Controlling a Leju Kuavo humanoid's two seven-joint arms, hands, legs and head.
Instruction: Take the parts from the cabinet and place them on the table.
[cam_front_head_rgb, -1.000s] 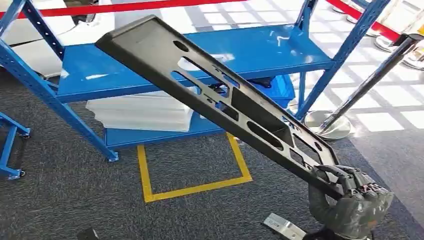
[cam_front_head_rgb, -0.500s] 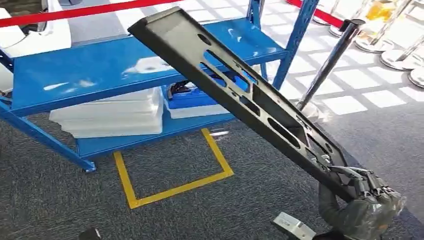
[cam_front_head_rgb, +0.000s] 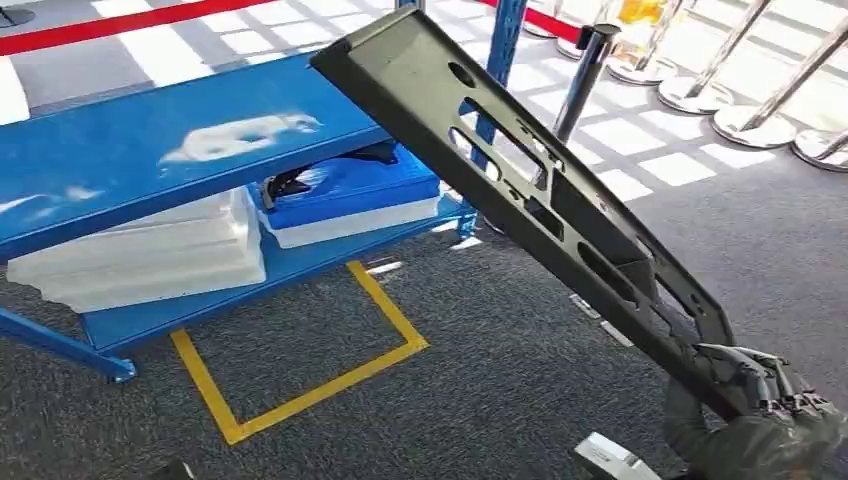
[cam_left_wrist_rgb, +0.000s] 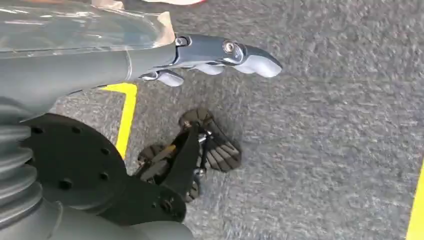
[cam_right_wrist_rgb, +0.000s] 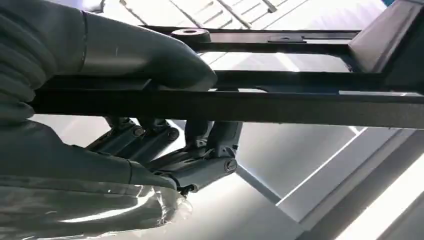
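At the left of the head view stands the blue shelf rack (cam_front_head_rgb: 180, 140), white foam blocks (cam_front_head_rgb: 140, 255) and a blue tray (cam_front_head_rgb: 350, 190) on its lower level, a yellow floor outline (cam_front_head_rgb: 300, 395) in front. The long black perforated panel (cam_front_head_rgb: 530, 200) runs from upper centre down to lower right, clear of the rack, apparently lifted out for carrying to the table. The right hand (cam_front_head_rgb: 770, 410), low at lower right, clamps its near end, thumb under the rail, fingers (cam_right_wrist_rgb: 200, 150) over. The left hand (cam_left_wrist_rgb: 210, 55) hangs over carpet, loosely spread, holding nothing.
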